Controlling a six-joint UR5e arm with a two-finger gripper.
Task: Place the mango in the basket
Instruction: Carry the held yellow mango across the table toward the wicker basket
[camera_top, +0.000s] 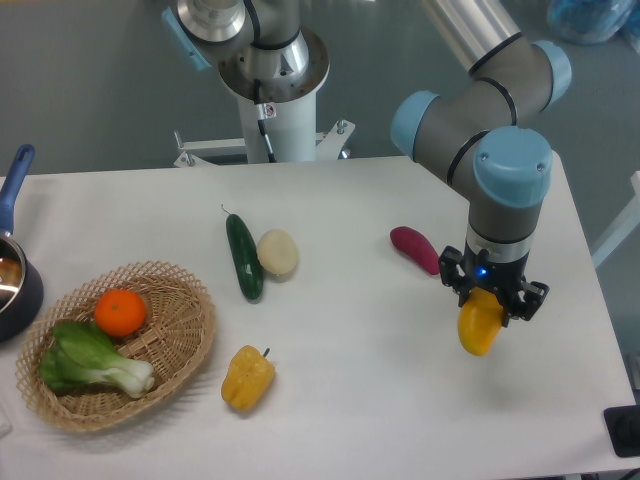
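Note:
The mango (478, 324) is a smooth yellow-orange oval held in my gripper (492, 298) at the right side of the table, hanging well above the white surface. The gripper is shut on its upper end, and the fingers hide that part. The basket (192, 335) is a round tan wicker one at the front left, far from the gripper. It holds a round orange (120, 311) and a green bok choy (88, 360).
A yellow bell pepper (247, 377) lies just right of the basket. A dark cucumber (243, 256) and a pale potato (277, 252) lie mid-table. A purple sweet potato (415, 248) lies near the gripper. A dark pot with a blue handle (14, 262) sits at the left edge.

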